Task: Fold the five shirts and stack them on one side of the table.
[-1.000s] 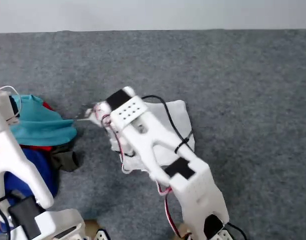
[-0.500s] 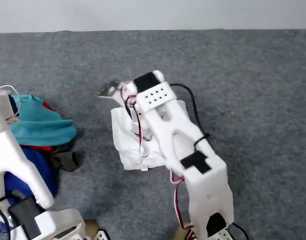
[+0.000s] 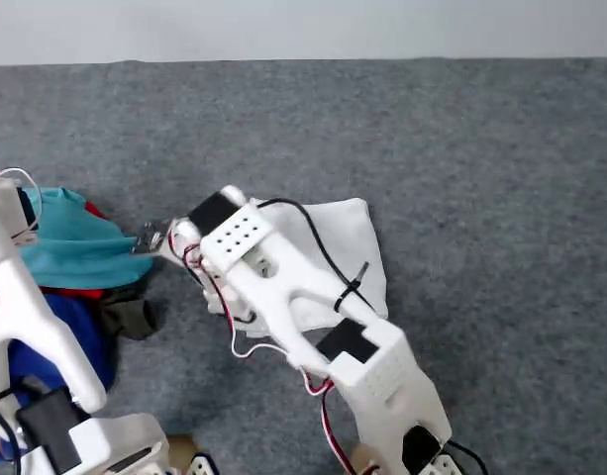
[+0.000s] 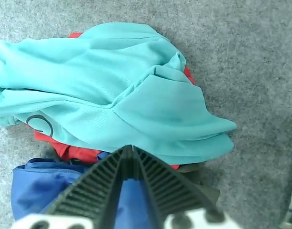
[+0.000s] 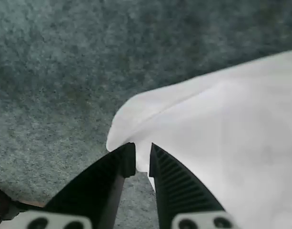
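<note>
On the left side of the table [image 3: 452, 139]: seeing a heap with teal shirt [image 4: 112, 90] on top, red shirt [image 4: 72, 153] and blue shirt [image 4: 34, 186] under it. Got left gripper [image 4: 132, 149] hanging over that heap, jaws pressed together, nothing held. Mid-table, seeing white shirt [image 3: 338, 247] lying flat, apart from the heap. Got right gripper [image 5: 142, 151] at its heap-side edge, jaws almost together, thin slit left. Can't confirm any cloth nipped.
</note>
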`<state>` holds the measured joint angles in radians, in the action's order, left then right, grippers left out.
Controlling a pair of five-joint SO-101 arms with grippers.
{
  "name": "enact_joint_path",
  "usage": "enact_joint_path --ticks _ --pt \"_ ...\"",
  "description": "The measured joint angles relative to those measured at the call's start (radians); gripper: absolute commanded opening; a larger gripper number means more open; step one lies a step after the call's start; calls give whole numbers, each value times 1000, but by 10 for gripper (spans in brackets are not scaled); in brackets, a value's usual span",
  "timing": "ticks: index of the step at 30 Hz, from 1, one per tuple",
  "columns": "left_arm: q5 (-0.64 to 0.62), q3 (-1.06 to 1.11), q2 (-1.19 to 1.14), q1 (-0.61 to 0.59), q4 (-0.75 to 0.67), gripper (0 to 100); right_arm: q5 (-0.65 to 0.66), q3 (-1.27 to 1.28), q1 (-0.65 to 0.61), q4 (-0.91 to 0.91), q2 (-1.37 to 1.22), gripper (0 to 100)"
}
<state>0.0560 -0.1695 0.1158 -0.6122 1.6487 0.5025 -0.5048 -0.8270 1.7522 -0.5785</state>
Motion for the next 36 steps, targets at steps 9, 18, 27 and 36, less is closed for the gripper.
enact_joint_path --ticks 9,18,27,36 --pt "0 0 0 0 0 5 -2 -2 362 -163 38 58" --pt "0 0 0 0 0 5 -3 0 528 -411 -94 58" --pt "0 0 0 0 0 5 51 0 667 -485 -160 58" --pt "0 0 0 0 0 5 52 0 542 -422 -54 58"
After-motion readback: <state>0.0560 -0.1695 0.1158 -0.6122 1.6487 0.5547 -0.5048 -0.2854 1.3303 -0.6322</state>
